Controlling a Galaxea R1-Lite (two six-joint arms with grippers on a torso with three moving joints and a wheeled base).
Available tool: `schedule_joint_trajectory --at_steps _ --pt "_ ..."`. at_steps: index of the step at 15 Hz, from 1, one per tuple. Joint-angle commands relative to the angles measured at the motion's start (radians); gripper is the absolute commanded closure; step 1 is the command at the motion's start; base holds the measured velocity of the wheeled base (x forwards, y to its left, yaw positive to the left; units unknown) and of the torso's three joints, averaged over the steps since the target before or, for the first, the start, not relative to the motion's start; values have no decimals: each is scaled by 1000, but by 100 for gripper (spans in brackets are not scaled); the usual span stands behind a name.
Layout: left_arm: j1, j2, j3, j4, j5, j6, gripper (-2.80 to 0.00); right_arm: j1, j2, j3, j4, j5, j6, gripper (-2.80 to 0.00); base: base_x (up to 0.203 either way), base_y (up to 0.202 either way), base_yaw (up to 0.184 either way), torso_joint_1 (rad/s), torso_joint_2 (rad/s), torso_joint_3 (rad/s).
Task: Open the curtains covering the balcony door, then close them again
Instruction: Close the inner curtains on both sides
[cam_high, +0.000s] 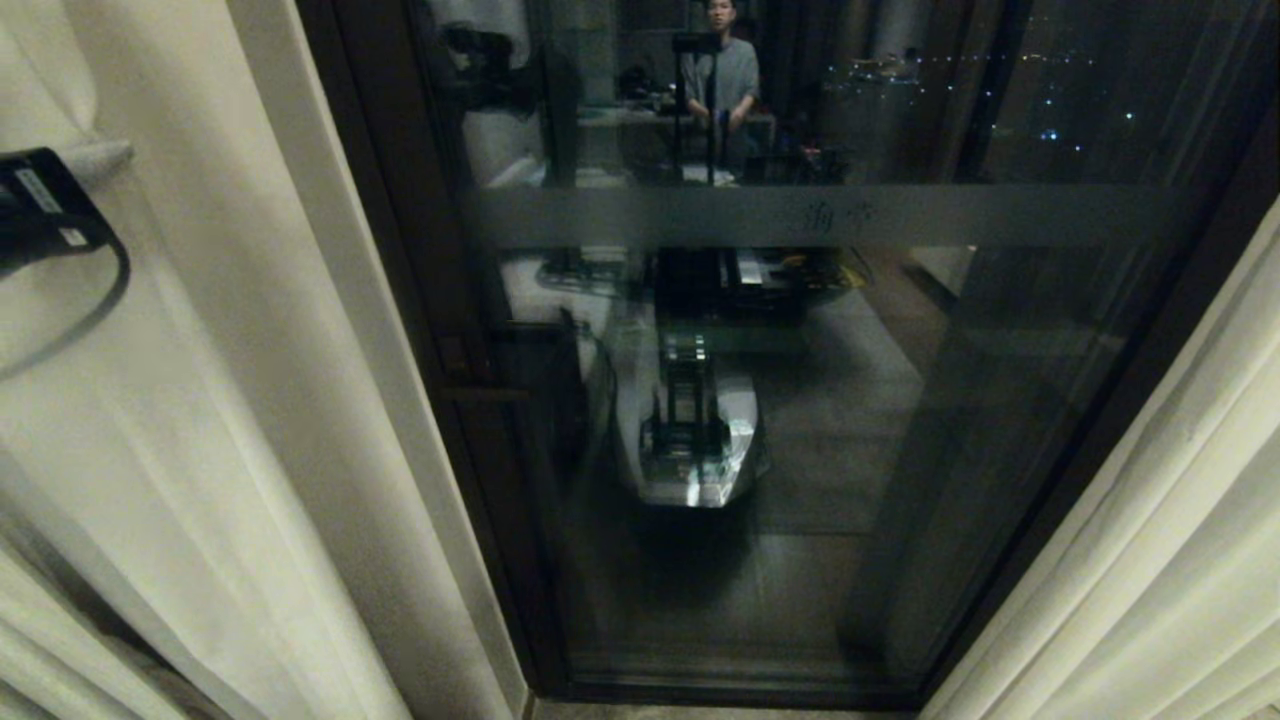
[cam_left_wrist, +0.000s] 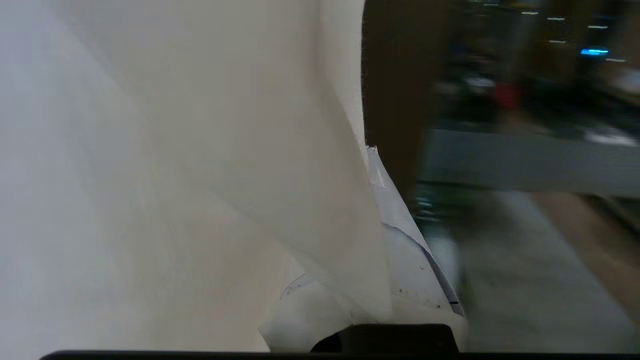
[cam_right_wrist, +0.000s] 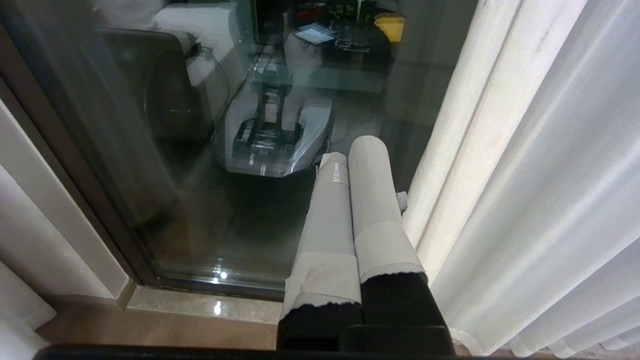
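**Left gripper clenching the left curtain beside the bared balcony door**

The left gripper (cam_left_wrist: 372, 240) is pinching the edge of the left curtain panel (cam_high: 200, 420), its white fingers (cam_left_wrist: 405, 260) closed with the cream fabric draping over them. In the head view its black wrist (cam_high: 40, 205) is showing against that panel, well to the left of the balcony door (cam_high: 800, 400). The right gripper (cam_right_wrist: 350, 170) is hanging low near the door's bottom rail, its taped fingers pressed together and holding nothing, just beside the right curtain panel (cam_high: 1150, 560). The two panels are standing apart on either side of the door, leaving its glass and frosted band (cam_high: 820, 215) uncovered. A person (cam_high: 722, 75) is reflecting in the glass.
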Motion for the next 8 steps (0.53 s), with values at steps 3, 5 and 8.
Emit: schedule_joint_trajectory --at_steps 3,5,8 --pt "-136 -53 44 -4 5 2 0 0 1 0 0 0 0 0 0 0 0 0 0 0" --pt "-183 -54 48 -4 5 2 0 0 0 0 0 0 0 0 0 0 0 0 0 0" --pt "-250 -51 51 -4 5 0 0 0 0 0 0 0 0 0 0 0 0 0 0 0"
